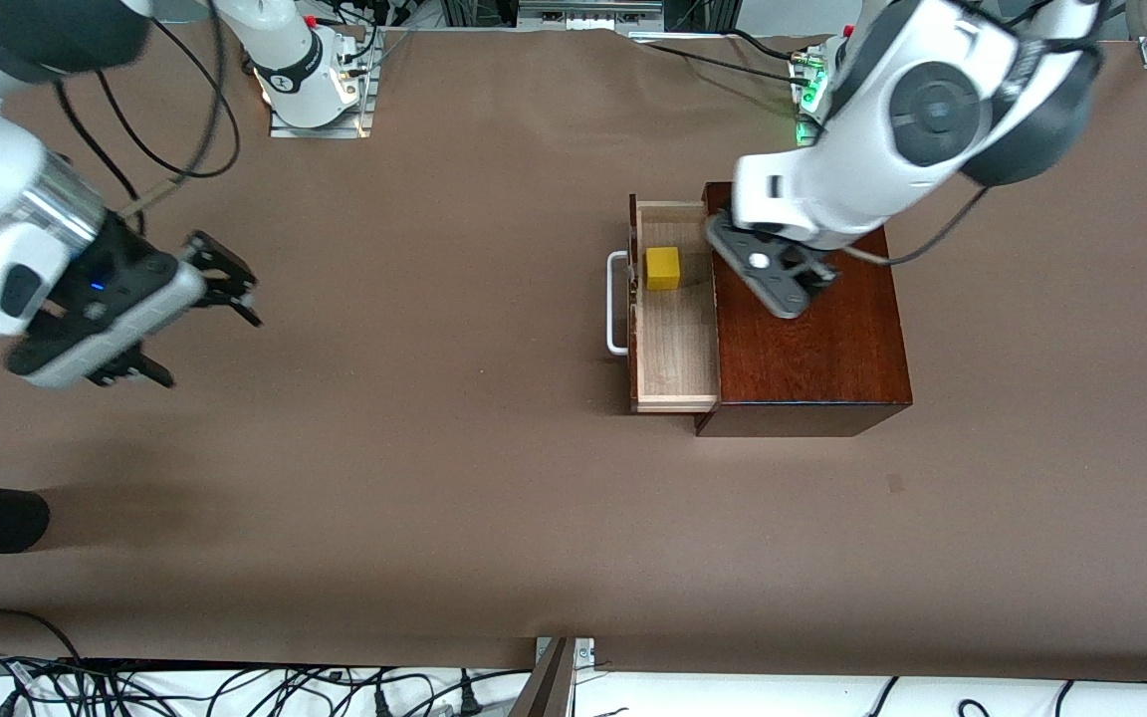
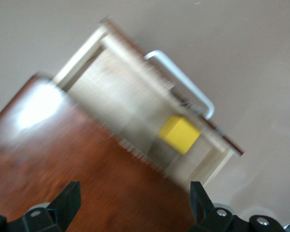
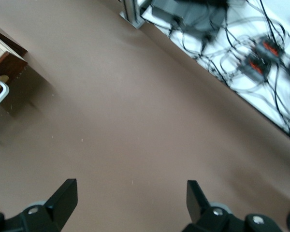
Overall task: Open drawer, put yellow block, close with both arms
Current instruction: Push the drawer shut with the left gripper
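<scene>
The right gripper [image 1: 197, 317] hangs over bare brown table [image 1: 434, 478] at the right arm's end, well apart from the box. Its fingers [image 3: 63, 195] are spread wide with nothing between them, and its wrist camera sees only tabletop under them, plus a corner of the drawer front and a bit of the white handle at the edge of that picture.

The drawer [image 1: 675, 349] is pulled out of the dark mahogany box [image 1: 812, 349], with its white U-shaped handle [image 1: 617, 304] pointing toward the right gripper. The yellow block [image 1: 663, 268] sits inside the drawer, on the pale wood floor (close up against the drawer front, in the half farther from the front camera). Nothing is touching it.

The left gripper [image 1: 783, 274] is over the box top, right by the edge where the drawer comes out, so the block is just beside it and lower. Its fingers [image 2: 67, 198] are wide apart too, holding nothing. In its wrist picture the glossy lid fills the space under the fingers, with the open drawer, block [image 2: 180, 134] and handle [image 2: 183, 84] just past the lid's edge.
</scene>
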{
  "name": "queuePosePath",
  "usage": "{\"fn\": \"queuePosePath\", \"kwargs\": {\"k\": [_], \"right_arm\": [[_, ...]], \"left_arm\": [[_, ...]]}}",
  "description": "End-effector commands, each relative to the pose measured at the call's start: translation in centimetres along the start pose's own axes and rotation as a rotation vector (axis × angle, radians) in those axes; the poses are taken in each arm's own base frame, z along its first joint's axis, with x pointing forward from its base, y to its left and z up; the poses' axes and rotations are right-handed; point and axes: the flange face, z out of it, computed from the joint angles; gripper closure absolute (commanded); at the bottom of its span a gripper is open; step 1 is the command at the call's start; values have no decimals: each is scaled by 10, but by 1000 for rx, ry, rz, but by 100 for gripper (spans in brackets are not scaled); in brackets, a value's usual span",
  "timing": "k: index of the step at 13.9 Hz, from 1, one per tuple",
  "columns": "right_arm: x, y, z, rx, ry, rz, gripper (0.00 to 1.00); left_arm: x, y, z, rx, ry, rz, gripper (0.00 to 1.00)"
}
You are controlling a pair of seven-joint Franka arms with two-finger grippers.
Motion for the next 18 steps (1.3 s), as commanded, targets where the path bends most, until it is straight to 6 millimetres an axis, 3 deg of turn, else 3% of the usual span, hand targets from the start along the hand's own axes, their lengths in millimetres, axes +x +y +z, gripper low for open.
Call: {"fn": "queuePosePath", "kwargs": {"k": [1,4,6,8,10,13,18], "right_arm": [[-74,6,-12,34,-51,168,0],[-118,26,5,23,-112,305,0],[-132,34,22,-26,-156,349,0],[-138,37,46,-60,-157,351,0],[-143,37,56,-68,-154,349,0],[-138,40,47,-75,-140,346,0],[-136,39,23,-72,-145,350,0]], "left_arm": [[50,25,29,-63,64,119,0],[89,81,86,-41,83,238,0],[99,82,118,-33,66,258,0],[107,79,153,87,10,365,0],[120,98,188,167,12,467,0],[121,100,206,207,-5,510,0],[96,82,219,202,-183,479,0]]}}
